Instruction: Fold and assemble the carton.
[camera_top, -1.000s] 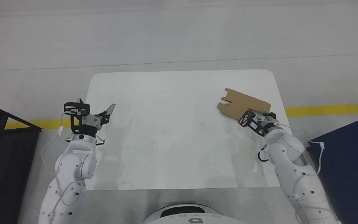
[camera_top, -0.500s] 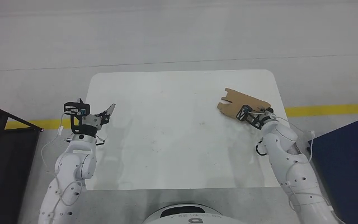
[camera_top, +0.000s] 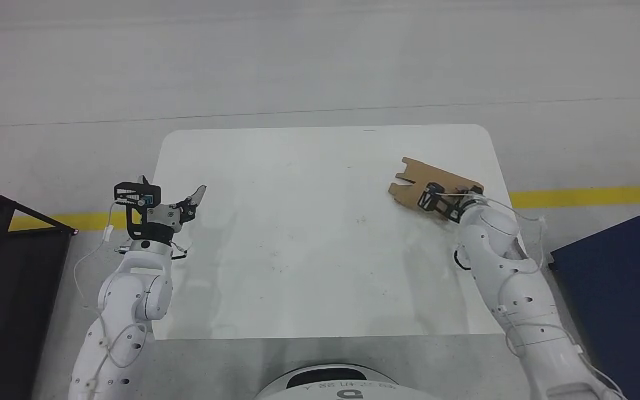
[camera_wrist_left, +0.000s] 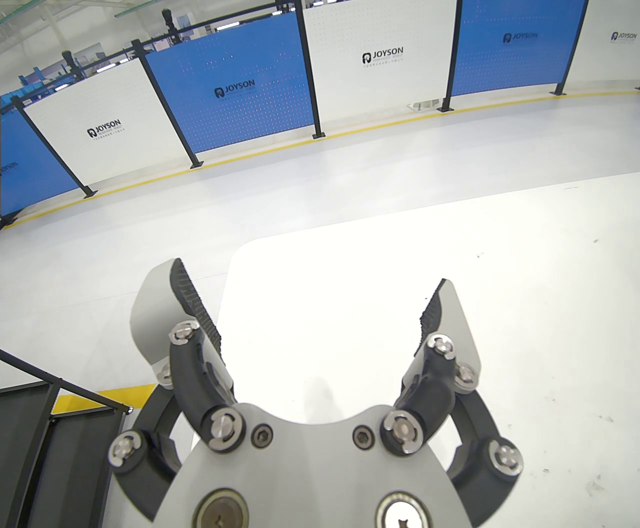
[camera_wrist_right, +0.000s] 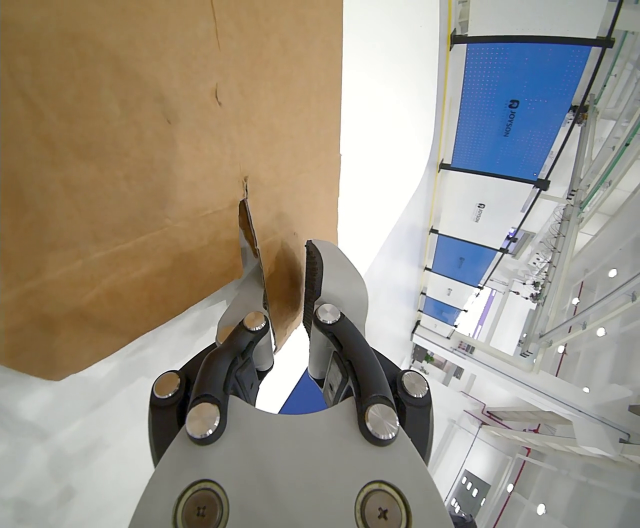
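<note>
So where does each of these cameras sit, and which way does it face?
Top view: above the arms, looking down at the table; both arms show.
Left wrist view: on the left wrist, facing across the table's corner toward fence panels; left claw shows.
Right wrist view: on the right wrist, close on the carton; right claw shows.
Shared: top and right wrist views both show the carton.

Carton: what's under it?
Carton lies flat on the white table; one finger of the right gripper is tucked behind a flap at its edge. The rest underneath is covered.
</note>
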